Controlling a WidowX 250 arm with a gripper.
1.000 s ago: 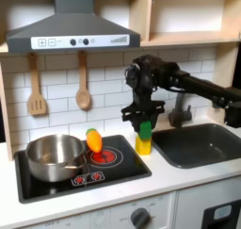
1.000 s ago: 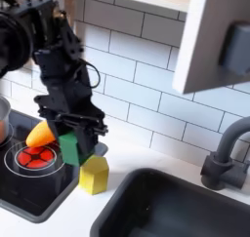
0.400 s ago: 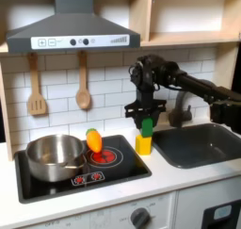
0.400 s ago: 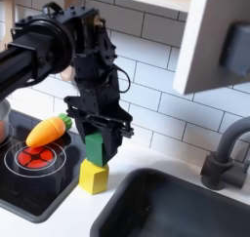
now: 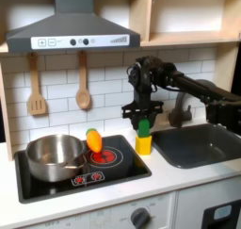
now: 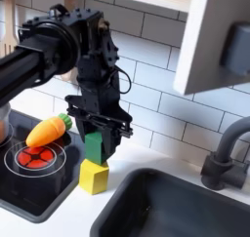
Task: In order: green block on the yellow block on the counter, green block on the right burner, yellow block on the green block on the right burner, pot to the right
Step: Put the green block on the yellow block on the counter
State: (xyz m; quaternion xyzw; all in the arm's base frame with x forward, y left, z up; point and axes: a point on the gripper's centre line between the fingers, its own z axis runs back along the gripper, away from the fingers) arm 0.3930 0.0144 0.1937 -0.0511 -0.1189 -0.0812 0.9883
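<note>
The bench [image 5: 179, 181] carries a black hob and a dark sink [image 5: 200, 143]. The pot [image 5: 55, 157] stands on the hob at the first exterior view's left. A toy carrot [image 6: 47, 132] lies at the hob's back edge, beside the right burner [image 6: 35, 158]. The gripper [image 6: 96, 143] is clamped on the green block [image 6: 94, 148], which sits on top of the yellow block [image 6: 94, 177]. The yellow block rests on the bench between hob and sink.
</note>
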